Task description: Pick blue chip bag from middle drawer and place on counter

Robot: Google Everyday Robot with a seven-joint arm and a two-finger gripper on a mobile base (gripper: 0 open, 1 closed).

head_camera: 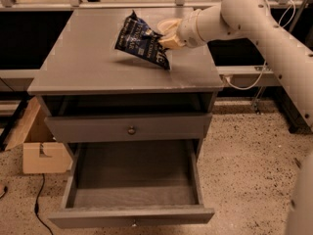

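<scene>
Grey-painted wooden drawer cabinet (129,127) is seen front-on. Its broad flat grey tabletop (83,58) serves as the counter. Large white robot arm (264,28) is reached in from the right, over the tabletop's rear right part. Wide shallow grey middle drawer (98,217) is pulled fully open at the bottom, and nothing is seen inside it. The matching upper drawer front with the dark round knob (131,129) is closed. A brown cardboard box (34,146) is noted on the floor to the left.

Small crinkled dark navy foil chip bag (139,40) is tilted over the tabletop, being released at its right edge. A shadow is cast beneath it, so it is judged not yet set down, though its lower corner may be close to the surface. A pale shallow bowl (168,24) is partly hidden just behind the gripper. The cream two-finger gripper (166,37) is opening at the bag's edge.

Step in hand is judged as the place phase: pick done, bag carried above the tabletop. For the next move, the bag is to be released onto bare tabletop clear of the bowl, then the gripper drawn back without the bag being dragged.
</scene>
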